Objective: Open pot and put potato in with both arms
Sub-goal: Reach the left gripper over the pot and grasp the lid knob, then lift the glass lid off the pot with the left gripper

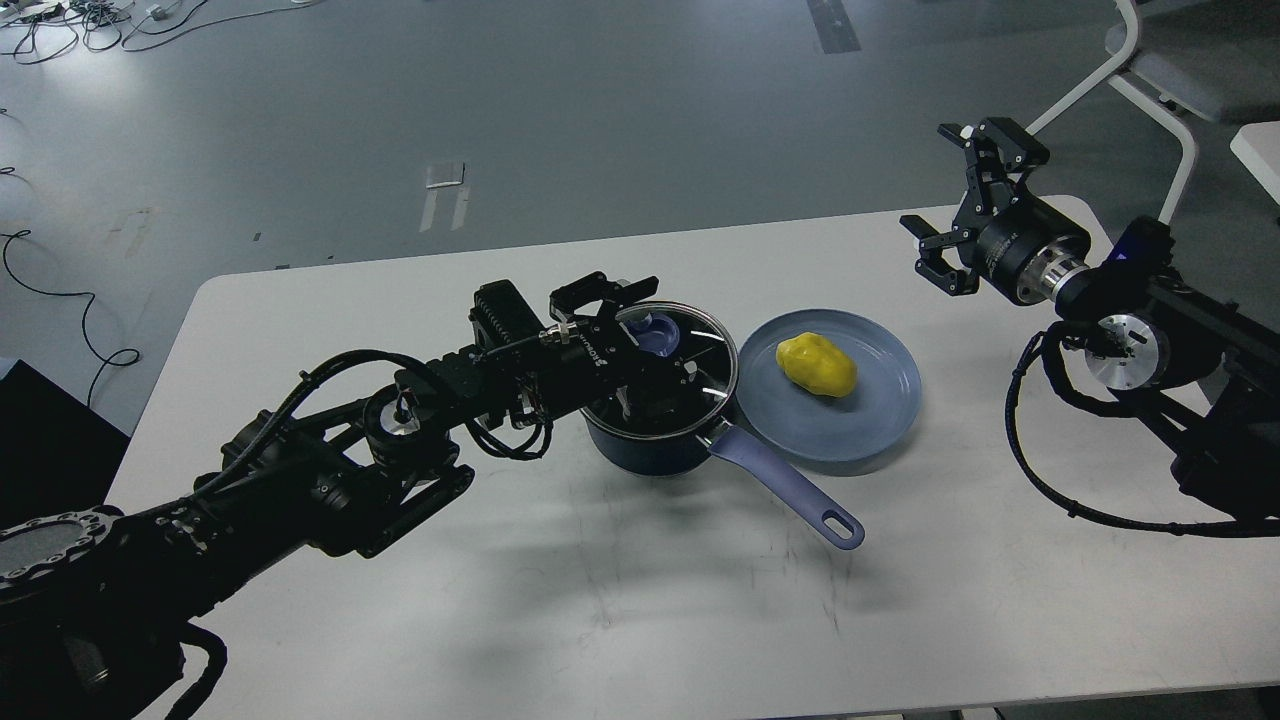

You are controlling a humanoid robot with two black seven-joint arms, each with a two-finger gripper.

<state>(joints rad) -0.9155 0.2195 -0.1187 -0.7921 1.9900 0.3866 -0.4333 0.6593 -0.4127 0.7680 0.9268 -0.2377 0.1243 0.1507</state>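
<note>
left gripper [640, 305]: at lid knob [655, 333], grip unclear. right gripper [955, 205]: open, empty, up right of potato [817, 365], my farther arm from it.

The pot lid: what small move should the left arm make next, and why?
Probably close the left tool on the purple knob and lift straight up. The glass lid seems to sit on the pot and this tool is at the knob, though its grip is unclear. The potato waits on the plate, and the right tool is open and far away.
</note>
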